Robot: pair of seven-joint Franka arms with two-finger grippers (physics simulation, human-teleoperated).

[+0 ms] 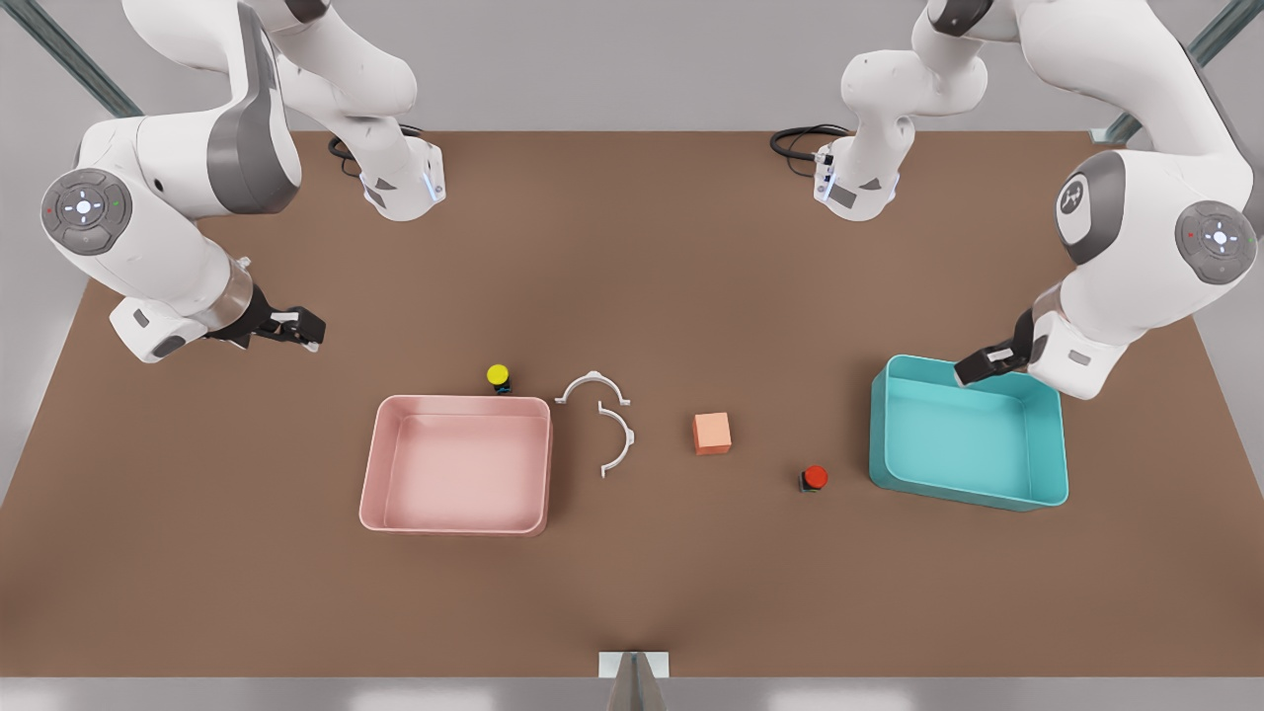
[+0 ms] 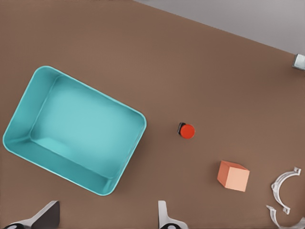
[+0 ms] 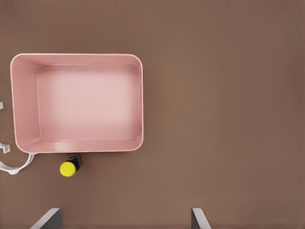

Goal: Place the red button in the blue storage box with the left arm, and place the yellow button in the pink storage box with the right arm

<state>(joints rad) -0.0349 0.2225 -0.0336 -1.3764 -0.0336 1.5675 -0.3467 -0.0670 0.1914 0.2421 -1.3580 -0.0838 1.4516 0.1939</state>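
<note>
left gripper wide, empty (over blue storage box) | right gripper wide, empty

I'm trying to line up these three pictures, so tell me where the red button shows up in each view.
Front view: the red button sits on the table, just off the blue storage box, on the side toward the orange cube.
Left wrist view: the red button lies between the blue storage box and the orange cube.
Right wrist view: not in it.
Shared landmark: the blue storage box.
</note>
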